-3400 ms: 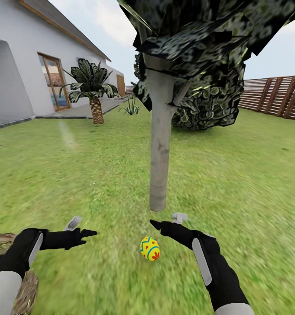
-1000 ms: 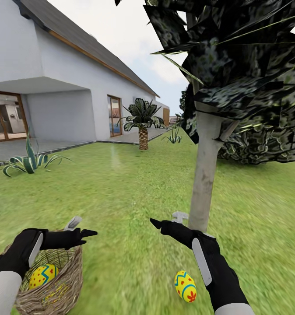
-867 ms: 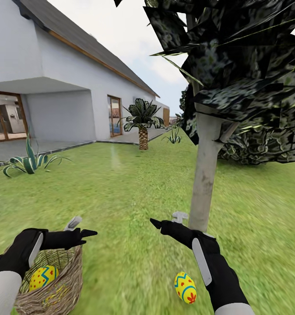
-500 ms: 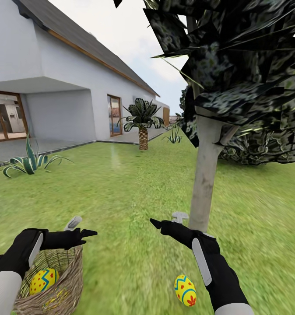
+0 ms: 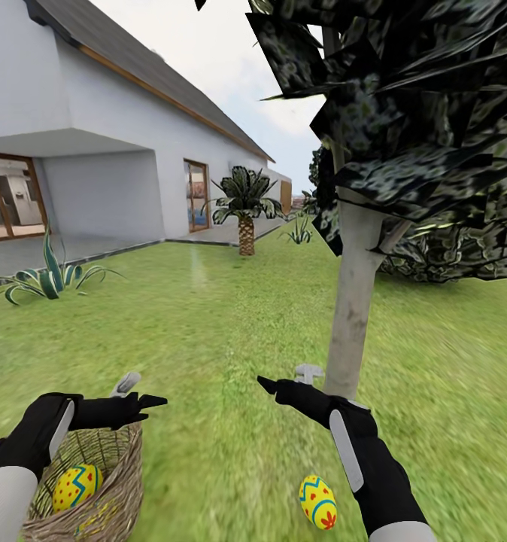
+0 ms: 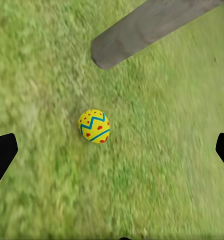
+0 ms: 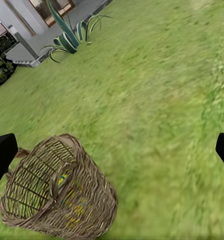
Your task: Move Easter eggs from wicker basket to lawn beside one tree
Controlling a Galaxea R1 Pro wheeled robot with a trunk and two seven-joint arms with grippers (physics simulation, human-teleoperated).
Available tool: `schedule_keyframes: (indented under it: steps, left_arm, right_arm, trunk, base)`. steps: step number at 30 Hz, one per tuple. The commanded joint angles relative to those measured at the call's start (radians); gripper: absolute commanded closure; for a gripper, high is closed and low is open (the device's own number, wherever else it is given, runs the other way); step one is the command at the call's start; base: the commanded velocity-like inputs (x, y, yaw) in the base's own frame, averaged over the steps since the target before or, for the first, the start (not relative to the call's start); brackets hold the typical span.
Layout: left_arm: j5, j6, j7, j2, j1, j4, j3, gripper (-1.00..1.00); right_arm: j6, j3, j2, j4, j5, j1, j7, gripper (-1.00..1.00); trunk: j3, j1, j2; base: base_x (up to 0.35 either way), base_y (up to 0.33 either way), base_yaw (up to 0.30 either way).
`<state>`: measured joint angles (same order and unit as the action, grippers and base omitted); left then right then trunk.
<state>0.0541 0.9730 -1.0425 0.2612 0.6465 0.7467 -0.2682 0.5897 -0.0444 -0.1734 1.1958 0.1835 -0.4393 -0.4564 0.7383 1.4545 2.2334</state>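
Egg [image 5: 317, 501] lies on lawn [image 5: 208, 324] near tree [image 5: 353, 316] trunk base. Basket [image 5: 95, 489] well apart, holds another egg [image 5: 76, 487]. Left gripper [image 5: 137, 391] over basket, right gripper [image 5: 287, 380] beside trunk: both spread wide, empty. No readable text.

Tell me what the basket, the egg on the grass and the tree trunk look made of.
Wicker basket: woven tan-brown cane, matte; open weave with gaps shows, braided rim.
Easter egg on the lawn: smooth painted shell, yellow with red dots and a blue-green zigzag; plastic or real, cannot tell.
Tree trunk: pale grey bark, smooth and dull, faintly mottled; reads as wood.
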Motion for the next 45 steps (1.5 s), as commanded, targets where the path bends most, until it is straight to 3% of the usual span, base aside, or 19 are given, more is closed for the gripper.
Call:
schedule_keyframes:
  steps: [1, 10, 30, 45]
  left_arm:
    - [0.006, 0.007, -0.007, 0.0, 0.001, 0.0, -0.003, -1.0]
    - [0.004, 0.009, -0.015, 0.002, 0.001, 0.0, -0.004, -1.0]
    - [-0.004, 0.008, -0.02, 0.003, 0.001, 0.0, -0.009, -1.0]
    - [-0.006, 0.009, -0.021, 0.004, 0.001, 0.0, -0.011, -1.0]
  right_arm:
    - [0.008, -0.003, -0.001, 0.001, 0.006, -0.001, -0.003, -1.0]
    - [0.004, -0.003, -0.001, 0.001, 0.007, -0.001, -0.003, -1.0]
    - [0.004, -0.003, -0.001, 0.001, 0.005, -0.001, -0.003, -1.0]
    - [0.004, -0.003, -0.001, 0.001, 0.006, -0.001, -0.004, -1.0]
  trunk:
    - [0.002, 0.0, 0.001]
    - [0.002, 0.0, 0.001]
    - [0.002, 0.0, 0.001]
    - [-0.045, -0.058, -0.104]
  base:
    - [0.0, 0.0, 0.0]
    - [0.0, 0.0, 0.047]
    - [-0.04, 0.029, 0.245]
    - [-0.002, 0.001, 0.01]
